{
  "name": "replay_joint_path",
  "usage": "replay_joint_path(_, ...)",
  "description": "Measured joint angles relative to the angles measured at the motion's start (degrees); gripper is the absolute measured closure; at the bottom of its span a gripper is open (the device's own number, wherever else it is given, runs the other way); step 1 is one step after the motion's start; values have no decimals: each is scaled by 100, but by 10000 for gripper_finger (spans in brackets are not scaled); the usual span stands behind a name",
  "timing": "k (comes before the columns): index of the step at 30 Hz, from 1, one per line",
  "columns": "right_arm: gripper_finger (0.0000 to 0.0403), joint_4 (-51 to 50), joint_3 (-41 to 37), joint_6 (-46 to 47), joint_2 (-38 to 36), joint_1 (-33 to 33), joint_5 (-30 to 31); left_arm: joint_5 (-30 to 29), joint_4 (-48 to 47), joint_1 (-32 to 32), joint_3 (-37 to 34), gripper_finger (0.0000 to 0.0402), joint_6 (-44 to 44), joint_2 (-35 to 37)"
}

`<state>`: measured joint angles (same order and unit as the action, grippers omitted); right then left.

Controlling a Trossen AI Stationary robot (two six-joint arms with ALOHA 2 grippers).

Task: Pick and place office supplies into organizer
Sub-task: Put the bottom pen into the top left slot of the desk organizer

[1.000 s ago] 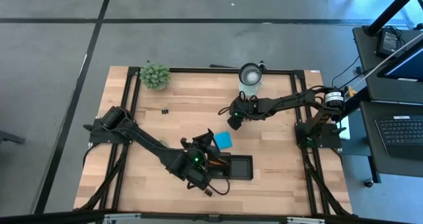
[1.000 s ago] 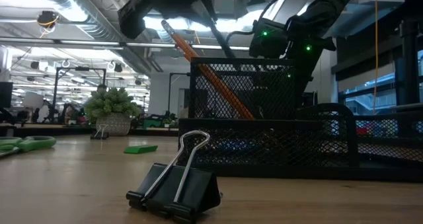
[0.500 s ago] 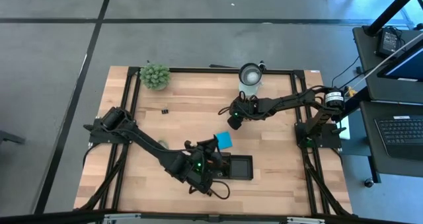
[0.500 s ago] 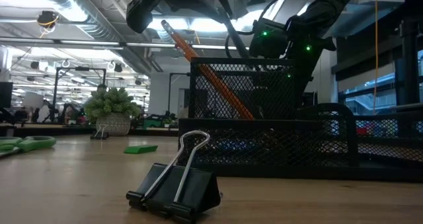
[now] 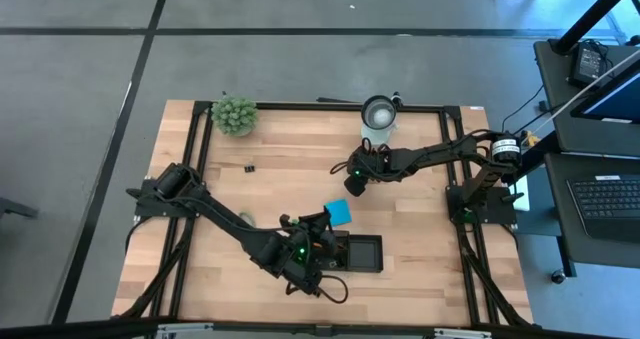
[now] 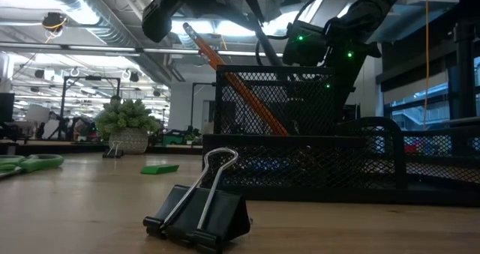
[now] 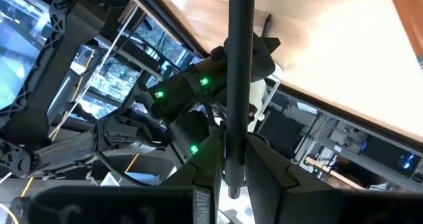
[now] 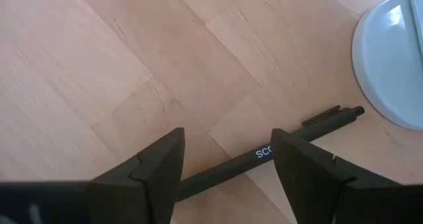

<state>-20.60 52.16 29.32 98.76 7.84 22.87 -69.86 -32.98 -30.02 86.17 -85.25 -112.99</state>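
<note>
While the left gripper [image 7: 228,184] clamps a black pen [image 7: 239,85] over the organizer [image 5: 358,253], the right gripper [image 8: 228,168] hovers, fingers open, over another pen [image 8: 264,151] lying on the bench [image 8: 99,65].

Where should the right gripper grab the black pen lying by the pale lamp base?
Mid-barrel of the black pen, from straight above. It lies flat on bare wood, and the open right gripper must turn to straddle it crosswise; the clip end nearly reaches the pale lamp base.
</note>
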Motion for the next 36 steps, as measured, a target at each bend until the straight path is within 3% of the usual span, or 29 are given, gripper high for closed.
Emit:
replay_joint_path(16,175,2,0,17,0,0,-2,-164,-18,-289,0,354,383,0)
replay_joint_path(36,175,3,0,-136,0,2,0,-153,197,-57,-2,354,401,-514)
